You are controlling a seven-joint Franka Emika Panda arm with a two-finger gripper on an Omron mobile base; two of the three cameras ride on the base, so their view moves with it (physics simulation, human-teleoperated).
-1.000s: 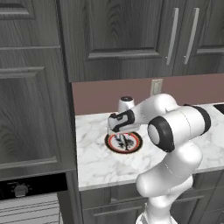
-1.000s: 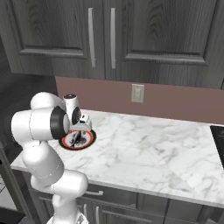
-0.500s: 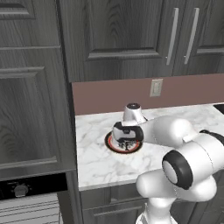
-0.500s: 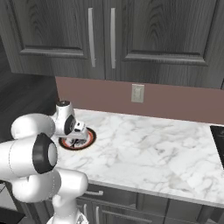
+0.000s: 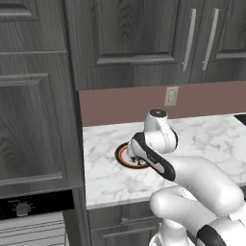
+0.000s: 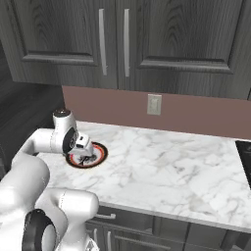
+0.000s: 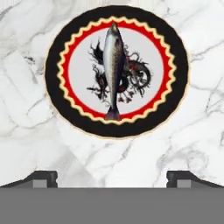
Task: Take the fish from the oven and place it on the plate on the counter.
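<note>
Lying lengthwise across the white centre of the plate [image 7: 116, 71], the fish [image 7: 113, 70] has its head toward twelve o'clock and its tail toward six in the hand view, both ends over the red ring and clear of the dark outer edge. The plate sits flat on the counter [image 7: 35, 144], near the slab's left end in both base views, with the oven [image 5: 29, 211] below and to the left at about seven o'clock in the left base view.

The gripper [image 7: 112, 178] hangs above the plate with its jaws spread as wide as they go and nothing between them; the two dark fingertips [image 7: 43, 178] stand well apart at the bottom of the hand view, on the six o'clock side of the plate, touching neither plate nor fish.

By the look of it the placing is done, so the step in hand is the retreat. To do it well, I would lift straight up and away from the plate, keep the jaws wide so neither tip clips the fish's tail or the plate's rim, and avoid any sideways sweep low over the counter that could drag the plate.
</note>
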